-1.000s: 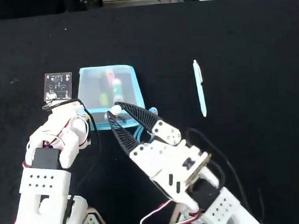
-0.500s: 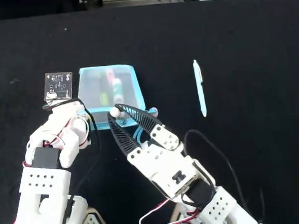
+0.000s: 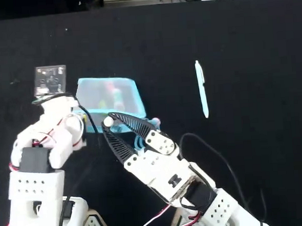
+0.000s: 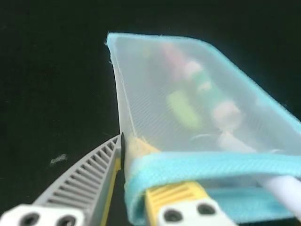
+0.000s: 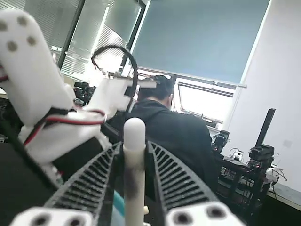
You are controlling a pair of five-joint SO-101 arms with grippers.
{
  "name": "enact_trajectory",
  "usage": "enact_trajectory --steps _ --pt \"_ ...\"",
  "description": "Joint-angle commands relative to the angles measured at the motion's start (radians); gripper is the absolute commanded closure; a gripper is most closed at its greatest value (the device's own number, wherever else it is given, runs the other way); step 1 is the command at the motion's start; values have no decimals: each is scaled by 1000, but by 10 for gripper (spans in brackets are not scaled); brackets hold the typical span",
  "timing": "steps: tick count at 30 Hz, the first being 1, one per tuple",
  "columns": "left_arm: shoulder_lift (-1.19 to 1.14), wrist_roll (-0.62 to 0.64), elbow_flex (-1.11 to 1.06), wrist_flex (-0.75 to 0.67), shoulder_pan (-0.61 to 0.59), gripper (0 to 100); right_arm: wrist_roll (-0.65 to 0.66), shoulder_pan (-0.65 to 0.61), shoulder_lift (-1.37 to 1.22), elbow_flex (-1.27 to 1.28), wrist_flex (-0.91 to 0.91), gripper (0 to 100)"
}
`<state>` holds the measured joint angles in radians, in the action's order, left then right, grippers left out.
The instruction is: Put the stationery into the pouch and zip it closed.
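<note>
pouch (image 3: 96, 95): soft, light mesh on the counter (image 3: 239, 46); it will likely sag, so hold the firmer zip hem.
left end effector (image 4: 126, 147): pinching pouch's hem.
right end effector (image 3: 107, 124): clamped on white marker (image 5: 134, 174), at pouch's mouth.
pen (image 3: 202, 89): slim, rigid, well right of pouch.

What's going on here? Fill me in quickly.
The left gripper is clamped on one corner of the see-through blue pouch, which already has a few coloured items inside. The right gripper holds a white marker with its tip already inside the pouch's mouth, going in. A blue pen lies apart on the black table, not yet packed.
</note>
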<state>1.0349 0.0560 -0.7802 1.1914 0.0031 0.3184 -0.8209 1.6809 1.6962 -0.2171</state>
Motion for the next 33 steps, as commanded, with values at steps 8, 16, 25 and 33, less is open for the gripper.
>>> enact_trajectory --steps 8,16,25,33 --pt "-18 0 197 92 -70 970 3 -89 1 -62 8 988" --pt "-167 0 199 81 -70 970 -72 -89 -4 -18 46 987" --pt "-209 0 228 91 -70 970 -244 -34 -5 -82 215 986" --pt "-209 0 226 91 -70 970 -239 -38 -5 -157 305 985"
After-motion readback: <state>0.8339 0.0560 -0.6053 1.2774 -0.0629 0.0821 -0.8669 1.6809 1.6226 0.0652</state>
